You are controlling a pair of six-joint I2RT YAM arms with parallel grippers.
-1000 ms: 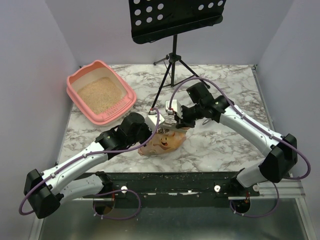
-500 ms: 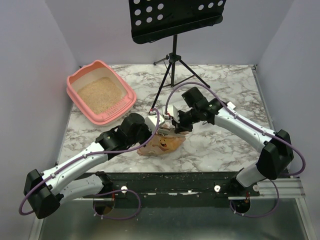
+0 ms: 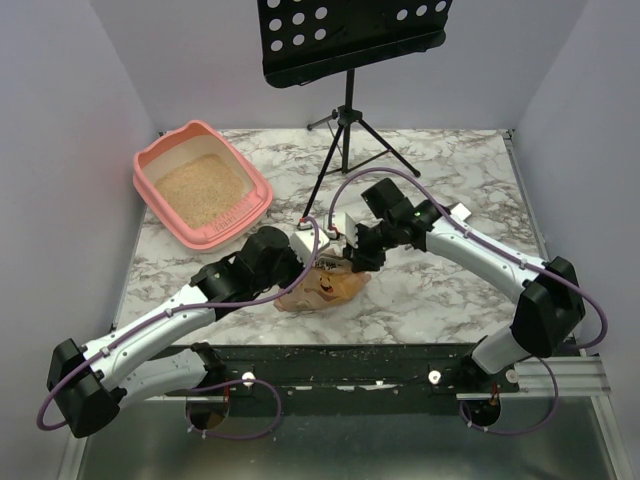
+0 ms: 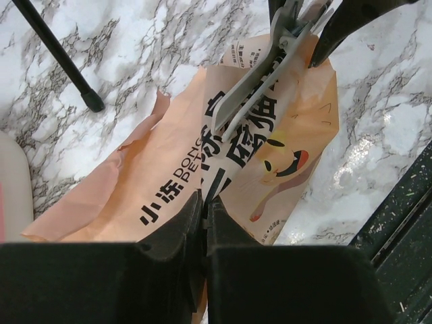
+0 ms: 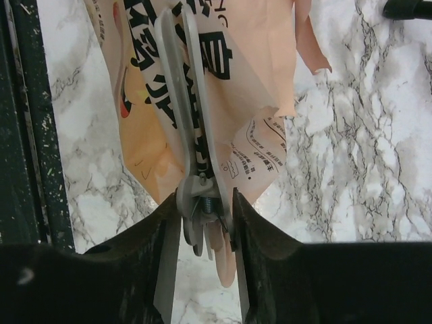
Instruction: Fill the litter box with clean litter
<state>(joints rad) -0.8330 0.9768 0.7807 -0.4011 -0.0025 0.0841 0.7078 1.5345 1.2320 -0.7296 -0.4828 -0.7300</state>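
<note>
The salmon-pink litter box (image 3: 160,160) sits at the far left of the table, with tan clean litter (image 3: 198,188) inside it. A crinkled orange bag (image 3: 325,287) lies mid-table near the front edge. My left gripper (image 4: 204,202) is shut on the left end of the bag's (image 4: 155,189) folded top. A long grey-white clip (image 5: 192,121) is clamped across the bag (image 5: 250,67). My right gripper (image 5: 206,199) straddles the clip's sprung handle end, a finger touching each handle. The same clip (image 4: 253,84) reaches in from the top of the left wrist view.
A black music stand's tripod (image 3: 347,120) stands behind the bag; one leg (image 4: 57,54) ends close to the bag's far corner. A black rail (image 3: 340,355) runs along the table's near edge.
My right arm has lowered over the bag. Its jaws have parted wider around the clip handles. The bag lies flatter. The left arm has held still.
</note>
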